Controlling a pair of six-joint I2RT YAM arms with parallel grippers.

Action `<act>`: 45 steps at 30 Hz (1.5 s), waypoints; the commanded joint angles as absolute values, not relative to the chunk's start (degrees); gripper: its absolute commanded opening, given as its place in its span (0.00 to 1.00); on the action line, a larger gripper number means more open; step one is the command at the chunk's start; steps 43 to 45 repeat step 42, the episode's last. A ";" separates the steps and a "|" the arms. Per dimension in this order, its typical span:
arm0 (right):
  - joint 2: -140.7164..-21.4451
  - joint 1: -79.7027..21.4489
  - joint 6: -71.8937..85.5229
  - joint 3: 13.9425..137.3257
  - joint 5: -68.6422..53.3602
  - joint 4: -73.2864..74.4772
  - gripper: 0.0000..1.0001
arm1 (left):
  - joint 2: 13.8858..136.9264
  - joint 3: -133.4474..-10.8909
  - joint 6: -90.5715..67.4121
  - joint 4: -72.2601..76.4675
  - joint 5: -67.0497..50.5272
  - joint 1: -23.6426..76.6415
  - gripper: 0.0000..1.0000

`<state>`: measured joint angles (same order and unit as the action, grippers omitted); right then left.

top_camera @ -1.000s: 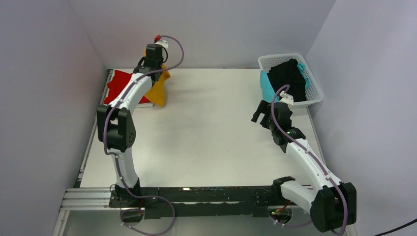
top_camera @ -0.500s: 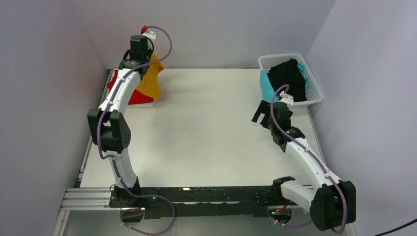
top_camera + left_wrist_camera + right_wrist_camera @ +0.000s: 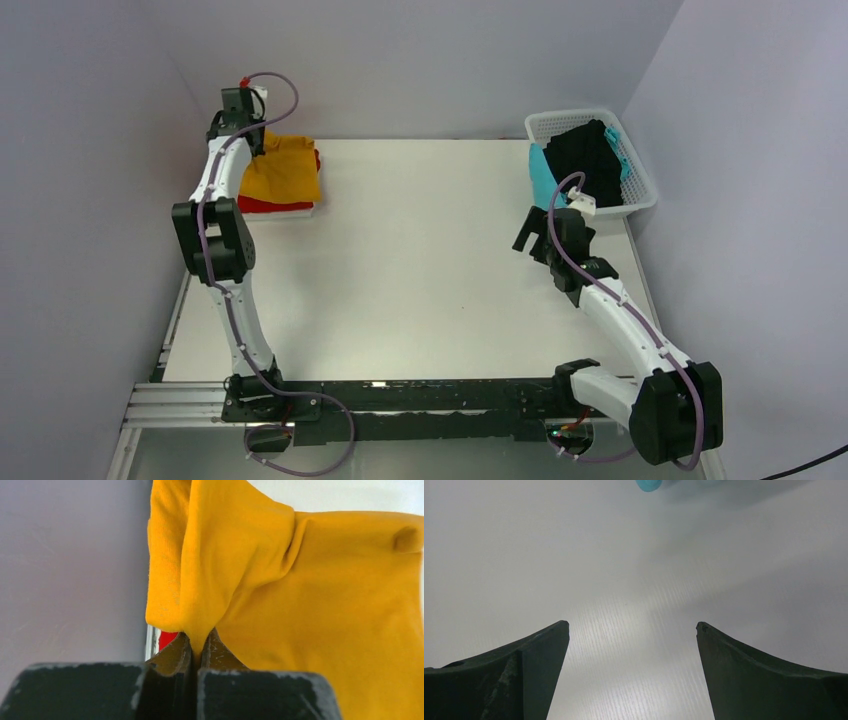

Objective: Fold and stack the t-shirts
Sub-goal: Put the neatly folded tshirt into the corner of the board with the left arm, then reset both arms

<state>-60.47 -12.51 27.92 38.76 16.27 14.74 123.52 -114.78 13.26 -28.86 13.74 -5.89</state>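
- While the left claw (image 3: pixel 199 642) is clamped on a bunched fold of the orange shirt (image 3: pixel 320 605) at the far left corner, any lift or sideways pull would likely drag that shirt off the red shirt (image 3: pixel 275 205) beneath it and spoil the stack.
- The pinched cloth rises in a ridge at the claw. Let go from a height, it could flop crooked instead of lying flat.
- A strip of red shows along the near edge, so the two are not square. The pile may end up uneven.
- The claw sits close to the left wall (image 3: pixel 80 200), and a wide swing there could knock the arm against it.
- The right claw (image 3: pixel 632 625) hangs with its fingers wide apart and nothing between them, over bare table near the basket (image 3: pixel 570 116) at the far right.
- The black shirt (image 3: pixel 590 160) and the teal shirt (image 3: pixel 541 175) lie heaped in that basket, the teal one spilling over its left rim. One grab could catch both, or snag the lattice and tip the basket.
- The table (image 3: pixel 420 250) is white, flat and smooth, so cloth would probably slide on it.
- Pale lilac walls close in the left, far and right sides.
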 commanded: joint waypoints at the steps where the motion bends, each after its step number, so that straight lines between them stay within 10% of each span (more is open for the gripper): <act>1: -61.23 -12.31 27.82 42.10 18.24 15.96 1.00 | 124.74 -119.52 11.55 -27.44 5.63 -9.93 0.05; 4: -61.84 -12.31 27.92 42.55 18.60 16.49 1.00 | 126.45 -119.67 11.34 -25.34 2.99 -11.48 0.32; 8: -62.49 -12.34 28.19 43.14 19.14 17.05 1.00 | 128.34 -122.52 7.66 -24.91 9.31 -12.33 0.40; 10: -62.44 -12.33 28.36 43.07 19.63 16.98 1.00 | 127.69 -123.80 4.35 -24.92 14.04 -12.77 0.76; 13: -61.84 -12.26 28.84 43.09 20.32 17.50 1.00 | 124.10 -123.20 1.22 -26.29 11.79 -12.65 0.99; 33: -40.22 -12.39 29.95 27.63 23.08 14.64 1.00 | 53.30 -38.43 -24.11 -3.30 12.25 18.77 1.00; 45: -39.96 -12.31 30.34 25.76 23.62 12.59 1.00 | 43.31 -32.24 -25.17 -11.03 20.55 18.98 0.99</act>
